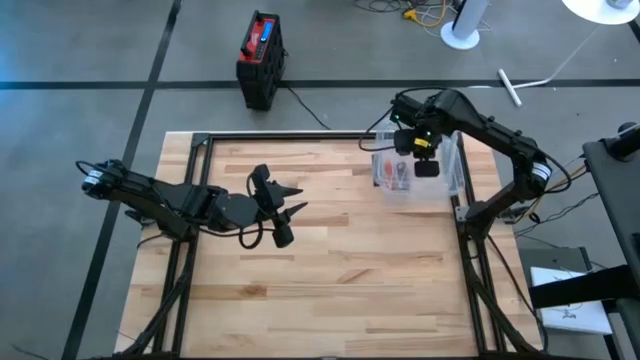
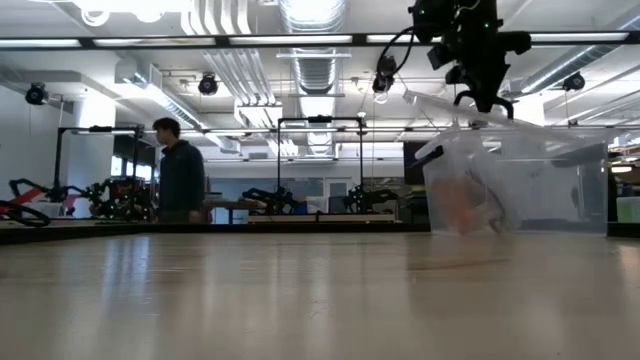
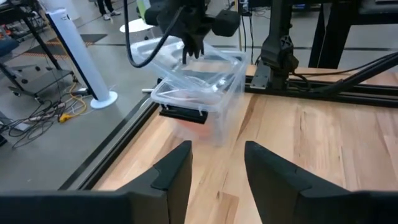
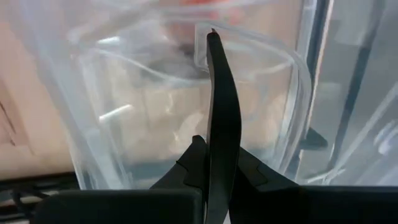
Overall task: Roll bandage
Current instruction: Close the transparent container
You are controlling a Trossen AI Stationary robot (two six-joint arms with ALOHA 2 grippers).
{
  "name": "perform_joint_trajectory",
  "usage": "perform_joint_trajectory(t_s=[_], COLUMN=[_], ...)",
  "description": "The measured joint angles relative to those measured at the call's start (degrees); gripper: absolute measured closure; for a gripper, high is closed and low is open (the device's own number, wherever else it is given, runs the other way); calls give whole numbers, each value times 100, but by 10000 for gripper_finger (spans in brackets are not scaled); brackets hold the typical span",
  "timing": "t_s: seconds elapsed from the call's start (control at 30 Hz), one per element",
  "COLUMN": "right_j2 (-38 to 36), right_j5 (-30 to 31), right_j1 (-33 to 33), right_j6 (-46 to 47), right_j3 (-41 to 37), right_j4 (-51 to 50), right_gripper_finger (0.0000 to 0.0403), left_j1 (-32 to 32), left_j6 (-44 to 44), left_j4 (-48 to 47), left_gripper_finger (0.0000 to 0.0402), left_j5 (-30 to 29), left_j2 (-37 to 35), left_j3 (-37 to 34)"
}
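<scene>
Two arms share this worktop (image 1: 330, 270), and only one is at the task's things. The right gripper (image 1: 408, 148) hangs over the clear plastic box (image 1: 412, 172) in the upper right of the high view, its jaws pressed together into a single dark blade, as the right wrist view shows. In the low view a clear lid (image 2: 470, 108) sits tilted above the box, just under those jaws; we cannot tell whether they pinch its edge or merely touch it. The left gripper (image 1: 285, 208) waits left of centre in the high view, well apart from the box, jaws narrowly parted and holding nothing.

We see no bandage in the open. Pale and reddish shapes show through the box walls, so we judge it is probably inside, but we cannot identify it.

The step in hand seems to be getting the box open. To do it well, we would lift the lid slowly and straight, since the box is light and may tip or slide on the smooth wood.

The box is thin, glossy, translucent plastic with rounded corners and a raised rim. The worktop is pale planked timber in a black metal frame (image 1: 280, 135).
</scene>
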Motion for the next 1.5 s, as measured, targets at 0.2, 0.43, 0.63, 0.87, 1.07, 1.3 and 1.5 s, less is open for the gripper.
perform_joint_trajectory(t_s=[0.2,0.43,0.63,0.87,1.07,1.3,1.5], right_j2=[216,780,1245,1512,1668,1490,865], right_j5=[-692,-877,-855,-944,-978,-1051,-1082], right_j1=[203,620,809,902,941,953,904], right_j6=[217,423,492,463,550,560,441], right_j3=[-2,-2,29,239,854,2112,1818], right_j4=[331,774,1410,2272,2224,346,-68], right_gripper_finger=[381,381,381,381,382,382,382], left_j1=[0,-54,-102,-111,-120,-122,-122], left_j6=[-49,-167,-260,-263,-288,-292,-264], left_j4=[0,-44,-127,-166,-166,-197,-208], left_gripper_finger=[270,273,264,256,251,256,271], left_j5=[0,2,3,2,2,2,0], left_j2=[0,2,2,2,2,2,4], left_j3=[0,0,0,-2,-2,-2,-2])
